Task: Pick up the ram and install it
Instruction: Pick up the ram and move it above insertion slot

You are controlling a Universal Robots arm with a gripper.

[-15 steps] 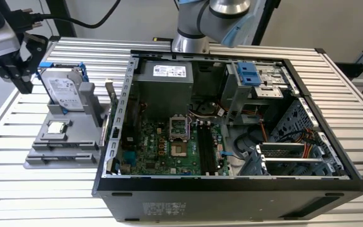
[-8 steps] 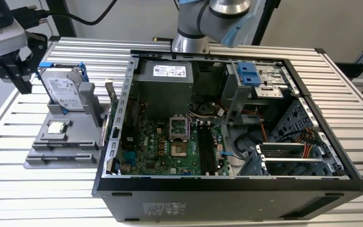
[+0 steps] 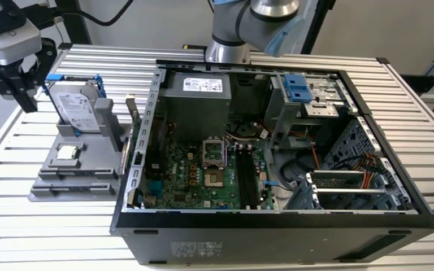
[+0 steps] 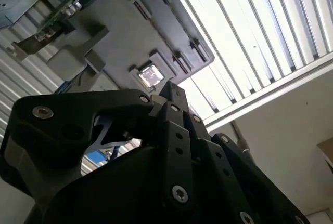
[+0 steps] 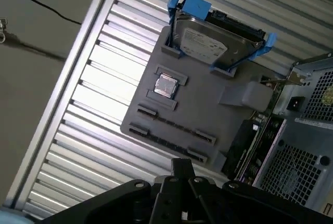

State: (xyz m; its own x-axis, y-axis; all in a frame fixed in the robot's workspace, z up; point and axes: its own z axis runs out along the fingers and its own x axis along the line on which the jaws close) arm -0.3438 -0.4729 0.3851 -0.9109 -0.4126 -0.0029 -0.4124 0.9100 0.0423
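1. The ram has not been picked up. It sits in the long narrow holders at the near end of the grey parts tray. In the exterior view the ram's place is the long low slotted holders at the front of the tray.

2. The gripper hangs high over the tray's outer side, the one away from the case. It is well apart from the ram and touches nothing.

3. In both wrist views its jaws look drawn together to a single tip with nothing between them, so I judge the tool clenched and empty.

4. The other parts also sit on the tray. The hard drive leans in its blue bracket at the tray's far end, and the small square processor chip lies in its recess near the tray's middle. Neither is the part wanted here.

5. Inside the case, across the wall from the tray, the motherboard lies exposed. Its long black memory slots look bare, though I cannot be sure.

6. My reading is that the work is at its very start, with approach, grasp, carry and seating all left to do.
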